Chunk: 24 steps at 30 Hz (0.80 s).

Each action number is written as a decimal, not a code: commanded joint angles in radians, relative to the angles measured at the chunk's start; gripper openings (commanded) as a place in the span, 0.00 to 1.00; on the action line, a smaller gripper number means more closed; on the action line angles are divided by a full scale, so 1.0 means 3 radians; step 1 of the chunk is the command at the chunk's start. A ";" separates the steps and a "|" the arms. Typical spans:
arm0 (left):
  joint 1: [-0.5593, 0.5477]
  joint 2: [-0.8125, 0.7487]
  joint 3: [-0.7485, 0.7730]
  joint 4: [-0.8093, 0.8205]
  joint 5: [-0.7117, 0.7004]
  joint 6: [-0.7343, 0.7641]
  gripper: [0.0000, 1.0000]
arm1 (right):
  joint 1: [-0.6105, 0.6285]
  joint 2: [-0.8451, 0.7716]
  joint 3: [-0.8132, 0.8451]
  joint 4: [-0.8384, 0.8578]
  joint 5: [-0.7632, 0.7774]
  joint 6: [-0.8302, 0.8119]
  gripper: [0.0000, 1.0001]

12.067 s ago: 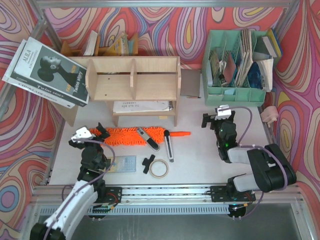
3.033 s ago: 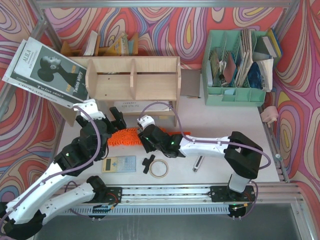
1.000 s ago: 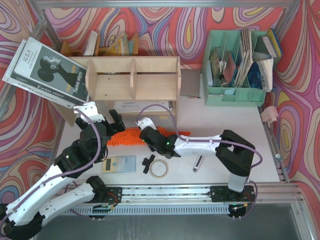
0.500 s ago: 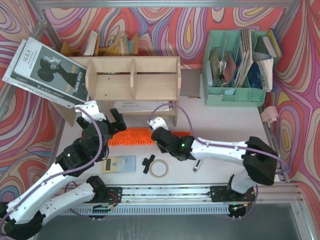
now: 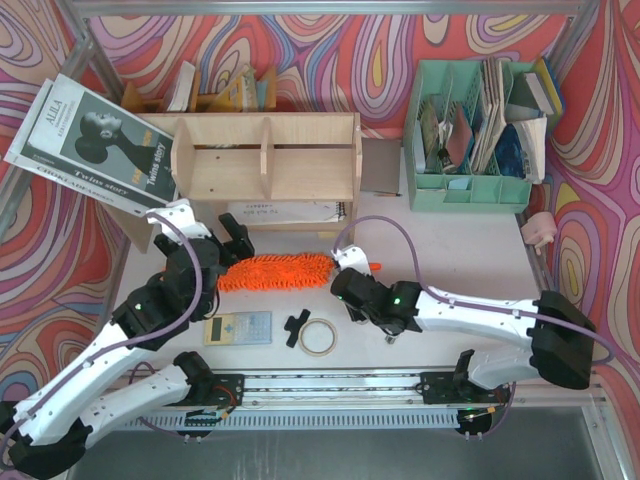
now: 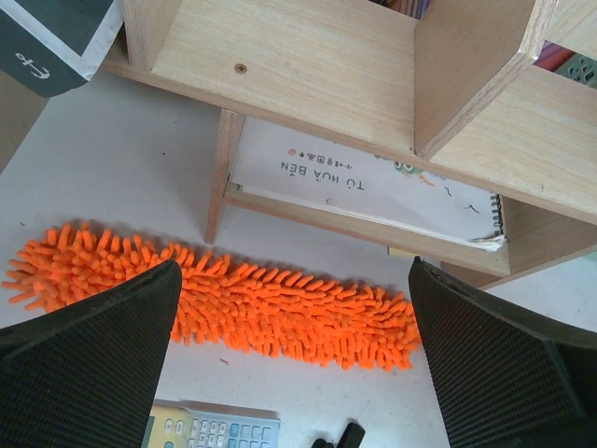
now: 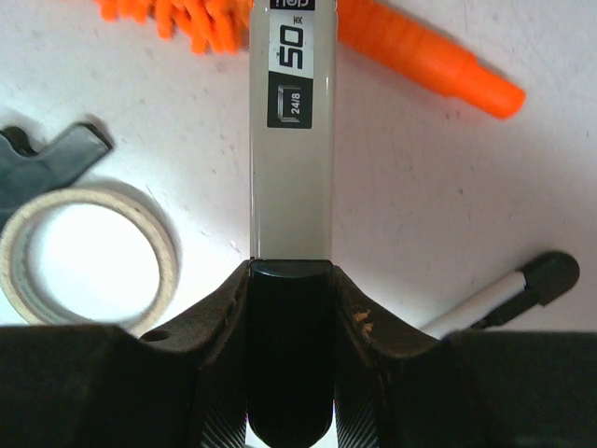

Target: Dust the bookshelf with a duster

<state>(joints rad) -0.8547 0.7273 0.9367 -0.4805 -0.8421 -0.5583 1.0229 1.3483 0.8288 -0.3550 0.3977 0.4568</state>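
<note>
From above: the duster point(image 5: 275, 272) lies on the surface point(image 5: 450, 230) before the bookshelf point(image 5: 265, 155), my left end effector point(image 5: 236, 240) over its left end; left wrist: released, fingers point(image 6: 84, 373) spread above the fluff; right wrist: my right end effector point(image 7: 290, 308) clenched on a grey stapler point(image 7: 291, 140).

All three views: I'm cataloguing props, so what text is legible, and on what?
"AULA" and "Twins story": magazine cover.
"TU HUA BEN", accents unclear: spiral notebook on the bookshelf's lower shelf.
"50" and "24/8": grey stapler held in the right gripper.
Keys of the calculator: too small to read.
</note>
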 commanded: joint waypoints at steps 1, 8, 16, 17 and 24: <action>0.0012 -0.0042 0.0102 -0.0156 -0.0010 -0.0161 0.98 | 0.0016 -0.0278 -0.0150 -0.0118 0.0065 0.0254 0.20; 0.0011 0.0035 0.0219 -0.0451 -0.0021 -0.0483 0.98 | 0.0018 -0.0314 -0.0295 -0.0121 -0.0029 0.0255 0.19; 0.0015 0.0254 0.0454 -0.0865 0.0040 -0.0818 0.98 | 0.0017 -0.0286 -0.0489 0.0021 -0.0116 0.0309 0.19; 0.0014 0.0273 0.0472 -0.0877 0.0066 -0.0823 0.98 | 0.0016 -0.0282 -0.0508 0.0035 -0.0126 0.0310 0.19; -0.0010 0.0450 0.0690 -0.1309 0.0372 -0.1129 0.98 | 0.0016 -0.0213 -0.0590 0.0121 -0.0194 0.0354 0.21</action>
<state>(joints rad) -0.8547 0.8368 1.0966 -0.7559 -0.7883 -0.8181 1.0229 1.2789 0.6556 -0.3817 0.3325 0.5365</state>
